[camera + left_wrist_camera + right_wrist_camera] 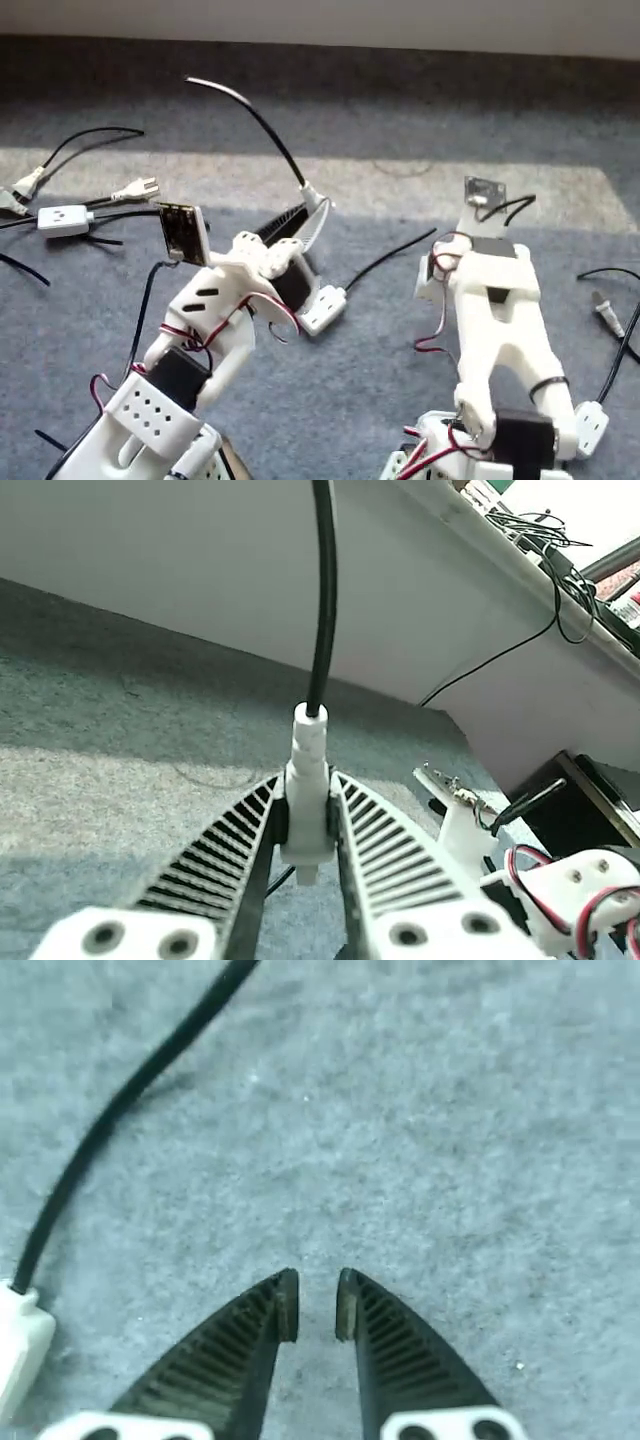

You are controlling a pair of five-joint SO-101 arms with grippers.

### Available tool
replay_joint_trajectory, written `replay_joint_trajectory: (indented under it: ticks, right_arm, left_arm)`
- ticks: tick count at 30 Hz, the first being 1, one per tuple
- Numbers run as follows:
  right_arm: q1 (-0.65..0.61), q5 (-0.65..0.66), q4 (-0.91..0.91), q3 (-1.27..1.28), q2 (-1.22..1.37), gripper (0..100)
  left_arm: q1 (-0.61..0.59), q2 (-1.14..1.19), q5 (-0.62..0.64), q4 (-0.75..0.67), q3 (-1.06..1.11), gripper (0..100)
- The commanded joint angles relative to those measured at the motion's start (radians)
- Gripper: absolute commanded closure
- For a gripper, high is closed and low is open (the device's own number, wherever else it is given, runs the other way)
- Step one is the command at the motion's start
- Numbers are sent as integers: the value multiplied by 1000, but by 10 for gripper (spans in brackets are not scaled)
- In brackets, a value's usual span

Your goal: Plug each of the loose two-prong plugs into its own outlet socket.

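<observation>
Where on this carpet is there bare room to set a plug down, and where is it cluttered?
Bare: the grey carpet between the left arm and right arm, nearer their bases than the white socket block, and the sunlit strip beyond it. Crowded: the far left edge, where a white rectangular outlet socket, white plugs and black cords tangle.

Sunlit grey carpet (380, 345), white wall (400, 15)

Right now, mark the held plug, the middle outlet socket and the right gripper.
held plug (307, 770): left wrist view, white body.
middle outlet socket (323, 307): high view, the white block's top face.
right gripper (316, 1305): right wrist view, midway between fingertips.
</observation>
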Motion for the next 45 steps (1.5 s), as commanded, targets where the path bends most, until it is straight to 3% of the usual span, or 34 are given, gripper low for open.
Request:
replay_joint_trajectory:
  ticks: [1, 8, 20, 26, 29, 31, 34, 36, 41, 45]
  right_arm:
    - [-5, -54, -7, 48, -219, 922]
    - [-4, -57, -163, 343, -615, 922]
    - [-13, -58, -216, 628, -1107, 923]
    - [-127, -54, -211, 696, -1296, 962]
    - [-186, -52, -211, 760, -1405, 962]
    - [-197, -52, -203, 796, -1481, 962]
    - [-197, -23, -136, 805, -1517, 962]
    - [-200, 25, -119, 794, -1501, 962]
    - [-202, 46, -110, 794, -1501, 988]
    - [-228, 48, -74, 777, -1501, 992]
  left_arm:
    - [77, -16, 8, -28, -1, 994]
    - [104, -24, 8, -32, 58, 994]
    - [108, -25, 8, -32, 99, 994]
    - [251, -25, 8, -46, 136, 993]
    - [280, -25, 8, -201, 199, 993]
    - [262, -25, 11, -396, 275, 993]
    - [197, -25, 118, -706, 397, 993]
    - [156, -18, 192, -824, 429, 993]
    - [128, -21, 276, -738, 406, 993]
    - [193, -24, 284, -690, 404, 993]
